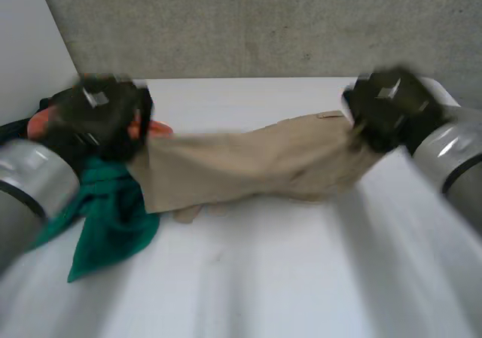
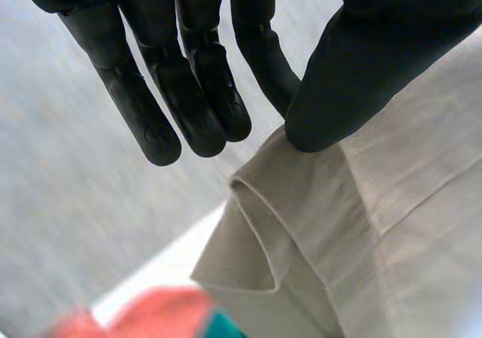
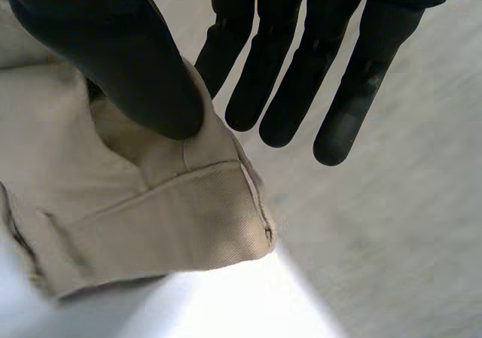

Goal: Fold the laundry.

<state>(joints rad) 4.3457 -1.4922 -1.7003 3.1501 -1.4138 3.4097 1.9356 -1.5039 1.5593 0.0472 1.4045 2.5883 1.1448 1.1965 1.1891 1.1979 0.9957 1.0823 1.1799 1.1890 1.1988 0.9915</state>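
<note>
A beige garment (image 1: 248, 165) hangs stretched between my two hands, its lower edge sagging onto the white table (image 1: 301, 278). My left hand (image 1: 98, 116) holds the garment's left end. In the left wrist view the thumb of that hand (image 2: 354, 59) pinches a folded corner of the beige cloth (image 2: 361, 225) against a straight finger. My right hand (image 1: 392, 108) holds the right end. In the right wrist view its thumb (image 3: 113, 52) presses a hemmed corner of the garment (image 3: 151, 217) against the fingers.
A green cloth (image 1: 105, 217) lies crumpled on the table under my left arm. An orange cloth (image 1: 154, 127) sits behind it, also seen as the orange cloth (image 2: 143, 319) below the held corner. A grey wall (image 1: 263, 22) closes off the table's far edge.
</note>
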